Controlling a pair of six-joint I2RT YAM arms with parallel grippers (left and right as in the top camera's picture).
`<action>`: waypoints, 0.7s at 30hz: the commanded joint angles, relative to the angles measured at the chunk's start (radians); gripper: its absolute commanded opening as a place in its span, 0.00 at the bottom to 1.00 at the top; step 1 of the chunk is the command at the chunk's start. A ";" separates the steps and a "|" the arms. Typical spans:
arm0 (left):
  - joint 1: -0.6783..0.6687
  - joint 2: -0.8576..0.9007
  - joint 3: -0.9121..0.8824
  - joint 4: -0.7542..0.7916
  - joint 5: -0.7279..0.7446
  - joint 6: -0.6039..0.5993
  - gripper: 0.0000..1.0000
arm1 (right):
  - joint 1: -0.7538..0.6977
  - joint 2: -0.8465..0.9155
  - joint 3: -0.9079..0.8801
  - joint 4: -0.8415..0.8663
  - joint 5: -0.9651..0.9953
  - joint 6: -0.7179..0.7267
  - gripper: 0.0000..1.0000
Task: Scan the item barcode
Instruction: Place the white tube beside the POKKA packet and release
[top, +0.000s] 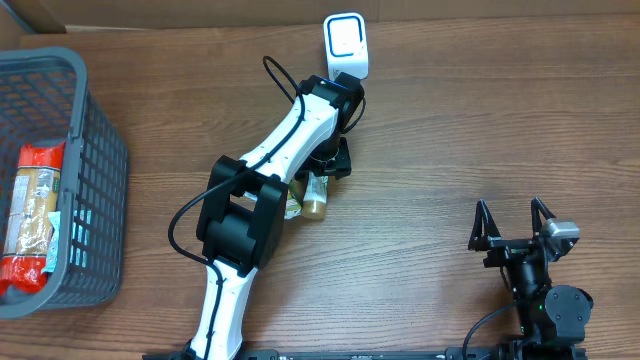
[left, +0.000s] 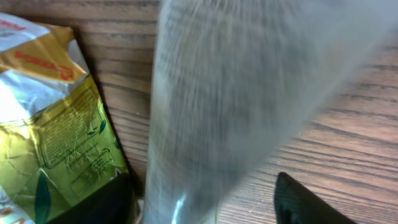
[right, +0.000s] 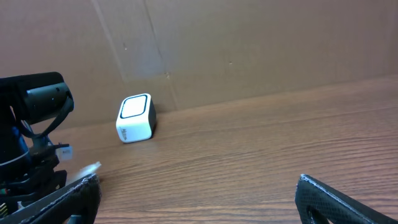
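The white barcode scanner (top: 346, 45) stands at the back of the table and also shows in the right wrist view as the scanner (right: 135, 118). The item, a white tube with a gold cap (top: 316, 198), lies just below my left gripper (top: 333, 162). In the left wrist view the item (left: 236, 99) is a grey, motion-blurred shape between the two dark fingers. Wood shows between it and the right finger (left: 298, 202), so my left gripper (left: 201, 182) is open. My right gripper (top: 515, 225) rests open and empty at the front right, shown in its own view as the gripper (right: 199, 193).
A crinkled yellow-green packet (left: 56, 124) lies beside the tube, also seen from above as the packet (top: 293, 207). A grey mesh basket (top: 95, 170) at the far left holds a red-ended package (top: 32, 210). A cardboard wall (right: 249, 43) stands behind the scanner.
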 joint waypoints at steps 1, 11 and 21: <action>0.009 -0.036 0.034 -0.007 0.097 0.089 0.69 | 0.005 -0.007 -0.011 0.004 -0.005 -0.005 1.00; 0.105 -0.276 0.433 -0.188 0.088 0.185 0.71 | 0.005 -0.007 -0.011 0.004 -0.005 -0.005 1.00; 0.715 -0.625 0.490 -0.404 -0.049 0.238 0.77 | 0.005 -0.007 -0.011 0.004 -0.005 -0.005 1.00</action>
